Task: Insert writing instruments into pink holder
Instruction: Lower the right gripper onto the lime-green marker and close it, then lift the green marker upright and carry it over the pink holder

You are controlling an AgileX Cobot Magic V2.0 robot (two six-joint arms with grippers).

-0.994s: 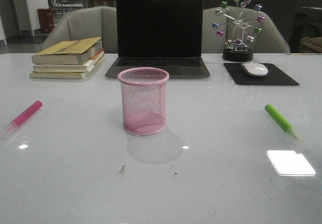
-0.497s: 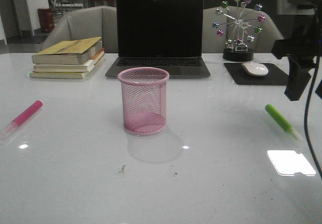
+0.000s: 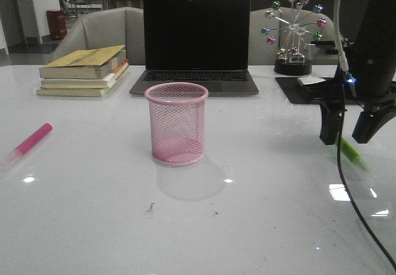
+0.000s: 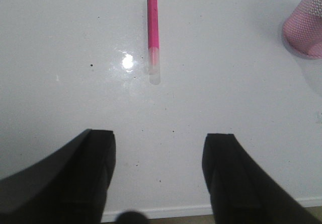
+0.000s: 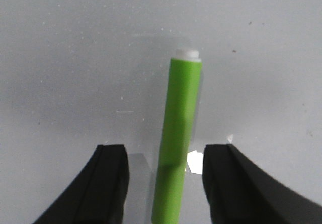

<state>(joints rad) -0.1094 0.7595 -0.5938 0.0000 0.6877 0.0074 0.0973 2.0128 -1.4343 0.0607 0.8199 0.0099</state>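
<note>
The pink mesh holder (image 3: 176, 123) stands upright at the table's middle, empty; its edge shows in the left wrist view as the pink holder (image 4: 307, 25). A magenta-pink marker (image 3: 28, 144) lies flat at the far left, also seen as the pink marker (image 4: 153, 30) well ahead of my left gripper (image 4: 158, 171), which is open over bare table. The green marker (image 3: 351, 152) lies flat on the right. My right gripper (image 3: 346, 136) hangs just above it, open, its fingers straddling the green marker (image 5: 178, 143) without touching.
Behind the holder sit a laptop (image 3: 196, 43), a stack of books (image 3: 83, 71) at the back left, a ball ornament (image 3: 293, 37), and a mouse pad (image 3: 309, 89) with a mouse partly hidden by my right arm. A cable (image 3: 349, 188) trails down the right side.
My right arm has come down from the upper right and now hangs over the green marker, fingers on either side. The markers and holder have not moved.
</note>
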